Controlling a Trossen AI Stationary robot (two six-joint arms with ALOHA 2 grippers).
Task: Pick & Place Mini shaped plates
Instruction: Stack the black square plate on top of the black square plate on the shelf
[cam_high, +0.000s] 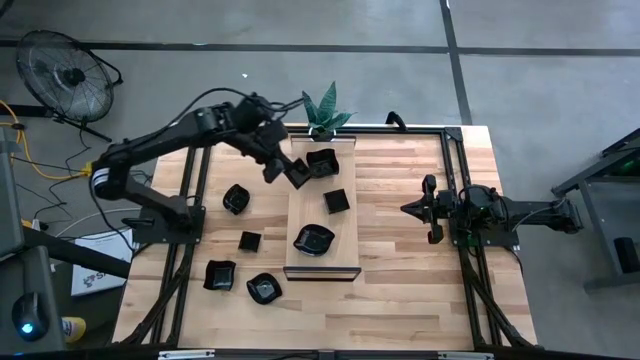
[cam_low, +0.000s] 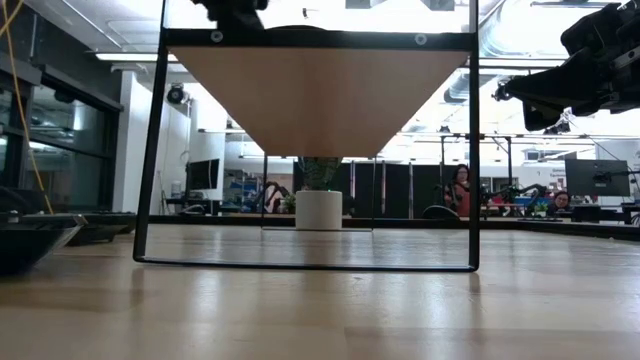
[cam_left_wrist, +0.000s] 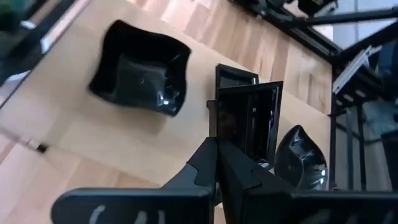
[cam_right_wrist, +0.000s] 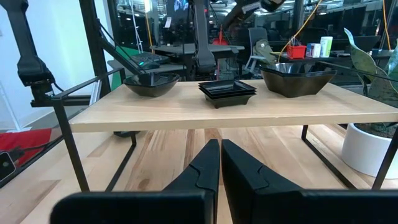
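Left gripper (cam_high: 300, 175) clamped on a square black plate (cam_left_wrist: 245, 118), above the raised wooden board (cam_high: 322, 262). Three plates on that board, four on the table (cam_high: 400, 290). Right gripper (cam_high: 432, 209) shut, empty, well apart.

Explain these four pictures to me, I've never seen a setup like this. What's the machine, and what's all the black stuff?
It is a robot with two dark arms working at a wooden table. One picture looks down from above, one looks level across the tabletop, and two come from cameras on the arms' wrists. A raised pale board carries three small black dishes: a wavy plate, a square plate and a leaf plate. Four more plates lie on the table beside it. The left pincer hovers over the board, shut, holding another square plate. The right pincer waits at the side, shut and empty. A potted plant stands behind the board.
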